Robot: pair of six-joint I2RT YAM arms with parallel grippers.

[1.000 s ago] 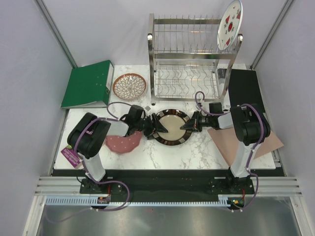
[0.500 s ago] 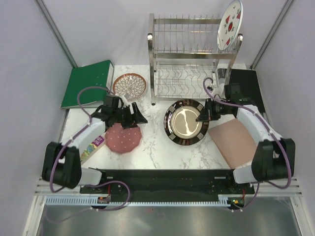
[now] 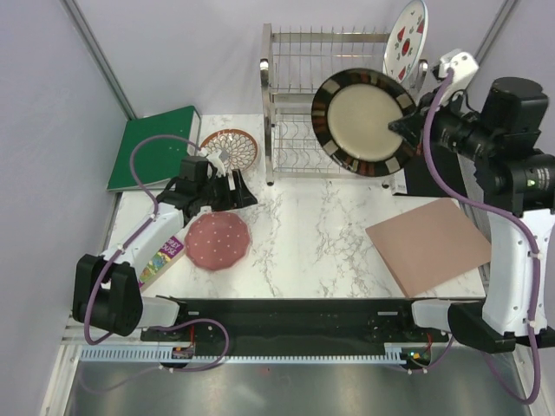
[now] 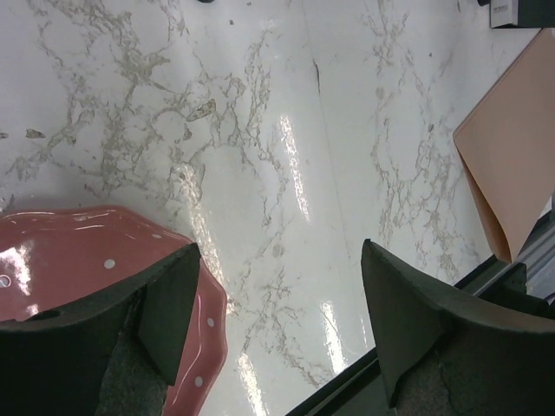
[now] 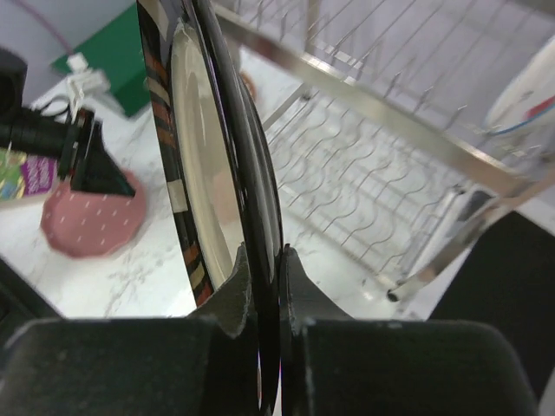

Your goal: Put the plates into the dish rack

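One of four racked: strawberry plate (image 3: 405, 43) in dish rack (image 3: 267, 87) top tier; dark-rimmed plate (image 3: 364, 121) aloft at the rack, right gripper (image 3: 403, 126) jaws pinching its rim; pink plate (image 3: 218, 242) and petal plate (image 3: 229, 151) on worktop (image 3: 329, 234); left gripper (image 4: 279, 260) jaws spread, empty.

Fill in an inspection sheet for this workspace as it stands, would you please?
Surface: white marble table, glossy.
Job's things: dish rack at the back; strawberry plate upright in its top tier; dark-rimmed plate held on edge before it; pink plate and petal plate flat on the table.
Clutter: green binder, beige board, purple packet.
Grippers: left gripper open over the pink plate's edge; right gripper shut on the dark-rimmed plate.
Cables: purple cables looped along both arms.
Surroundings: plain pale walls.
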